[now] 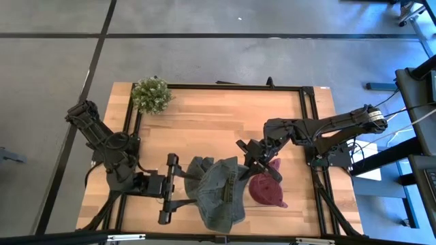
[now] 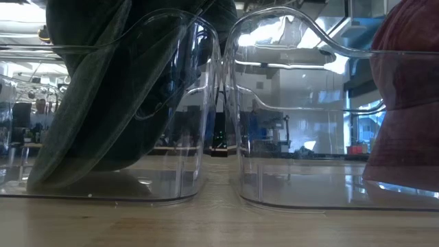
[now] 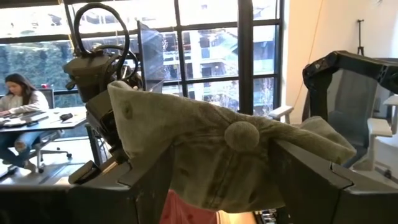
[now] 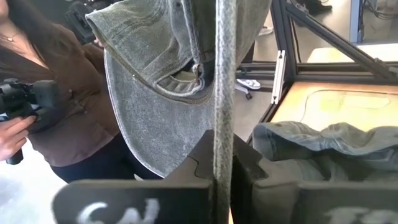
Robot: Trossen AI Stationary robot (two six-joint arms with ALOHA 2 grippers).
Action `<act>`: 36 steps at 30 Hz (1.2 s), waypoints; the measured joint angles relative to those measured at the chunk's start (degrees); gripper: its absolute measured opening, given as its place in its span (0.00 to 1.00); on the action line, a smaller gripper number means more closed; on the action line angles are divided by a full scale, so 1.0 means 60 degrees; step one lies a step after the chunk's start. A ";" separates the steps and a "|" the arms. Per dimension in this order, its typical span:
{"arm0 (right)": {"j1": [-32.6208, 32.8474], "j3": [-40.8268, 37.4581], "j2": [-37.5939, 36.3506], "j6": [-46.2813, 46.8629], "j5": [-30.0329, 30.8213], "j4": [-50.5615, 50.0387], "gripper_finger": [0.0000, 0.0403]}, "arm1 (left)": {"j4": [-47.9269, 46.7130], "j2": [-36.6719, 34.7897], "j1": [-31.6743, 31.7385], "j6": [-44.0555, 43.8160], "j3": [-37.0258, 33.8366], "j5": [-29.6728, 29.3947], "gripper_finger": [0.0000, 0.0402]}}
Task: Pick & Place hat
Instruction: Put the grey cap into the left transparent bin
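A grey-green denim hat (image 1: 225,197) hangs in the air above the left clear bin (image 2: 199,158). In the low view another hat is near the bin floor. My right gripper (image 1: 257,161) is shut on the held hat's far right edge. My left gripper (image 1: 168,189) is open wide at the hat's left side. In the left wrist view the hat's crown and top button (image 3: 241,135) sit between the spread fingers. A red hat (image 1: 267,190) lies in the right clear bin (image 2: 309,165). My right gripper pinches a narrow strip of the grey hat's edge (image 4: 224,134) between its two fingers. In the right wrist view the strip is seen edge-on. The brim (image 4: 155,124) and the inner strap spread out beyond the fingers. My left gripper: I cannot tell whether its fingers (image 3: 149,180) touch the hat.
A small green plant (image 1: 151,94) stands at the table's far left corner. Both clear bins stand at the near edge. A person in brown holding a camera (image 4: 37,99) stands beyond the table.
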 joint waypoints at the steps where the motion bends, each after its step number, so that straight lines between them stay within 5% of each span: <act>1: 0.0000 0.0000 0.0000 0.0000 0.0000 -0.0019 0.04 | 0.0000 0.0000 0.0000 0.0000 0.0000 0.0003 0.63; 21: 0.0000 0.0000 0.0000 0.0183 0.0087 -0.0160 0.04 | 0.0000 0.0000 0.0000 0.0091 0.0000 -0.0062 0.61; 36: 0.0000 0.0000 0.0000 0.0182 0.0316 -0.0158 0.04 | -0.0003 0.0000 -0.0011 0.0342 0.0000 -0.0072 0.30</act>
